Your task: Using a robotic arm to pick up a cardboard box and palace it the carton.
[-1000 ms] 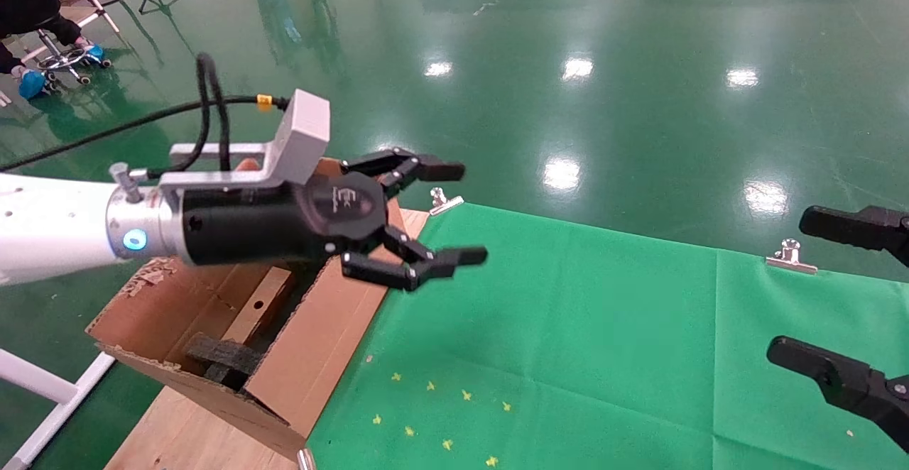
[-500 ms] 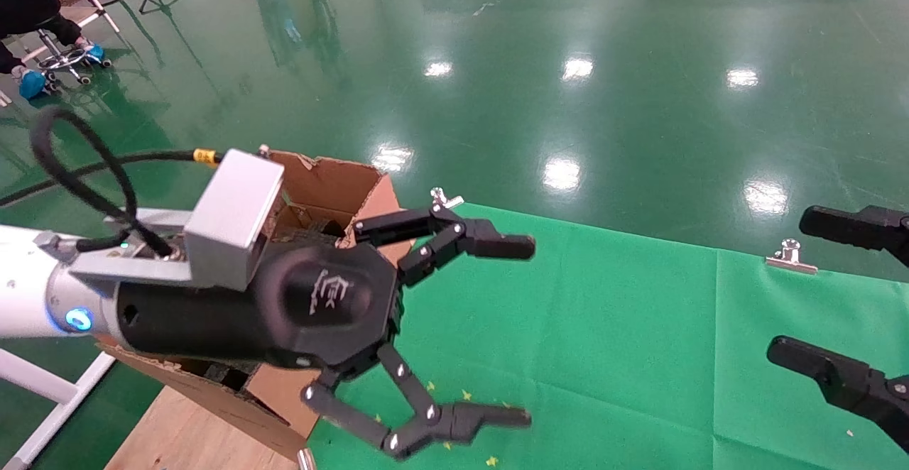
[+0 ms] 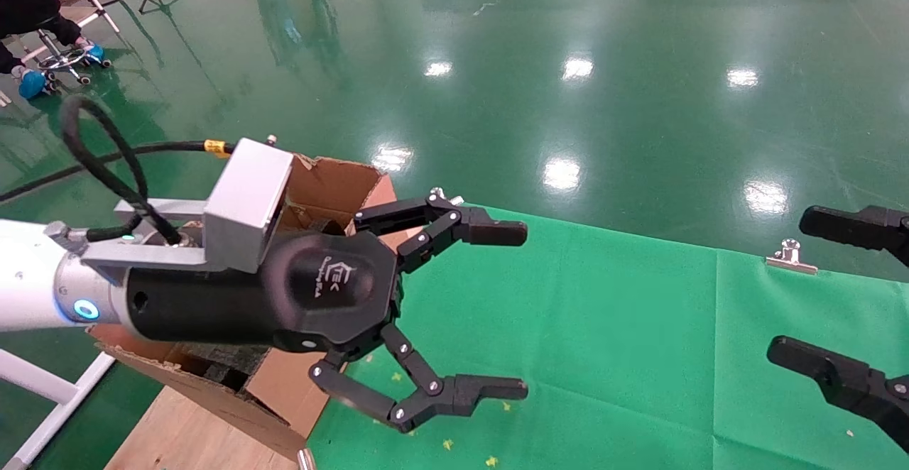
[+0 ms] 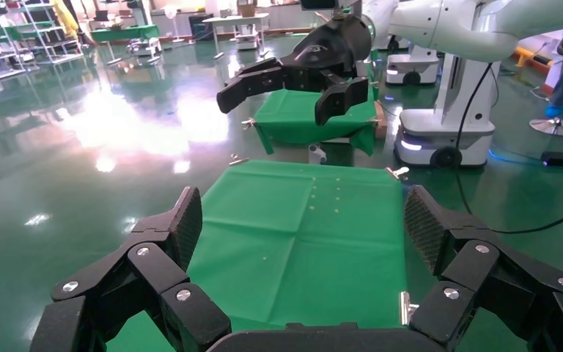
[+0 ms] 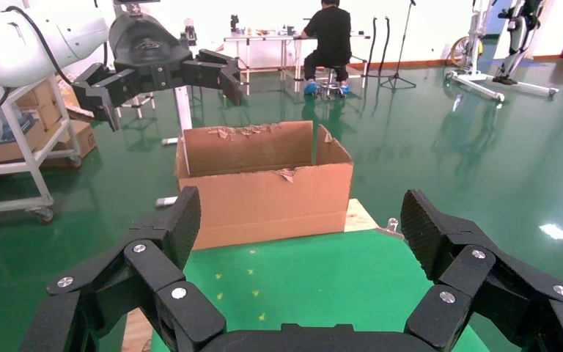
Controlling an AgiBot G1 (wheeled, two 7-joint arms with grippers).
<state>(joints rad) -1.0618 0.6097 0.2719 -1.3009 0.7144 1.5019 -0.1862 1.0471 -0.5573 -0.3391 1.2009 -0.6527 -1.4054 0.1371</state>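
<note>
The robotic arm's left gripper (image 3: 501, 310) is hovering empty beside the carton (image 3: 319, 186), fingers spread apart. The right gripper (image 3: 824, 292), fingers apart, is idling well away from the carton; the left should clear the carton's flaps.

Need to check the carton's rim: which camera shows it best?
Right wrist view: the whole carton shows, with its torn rim. Head view has the left claw covering most of the carton. Left wrist view misses it.

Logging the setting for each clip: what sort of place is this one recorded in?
Probably a robotics lab or test hall. A glossy green floor runs wide around the green-clothed table, another robot on a wheeled base stands at a second clothed table, and a seated person works at a bench by tripods.
</note>
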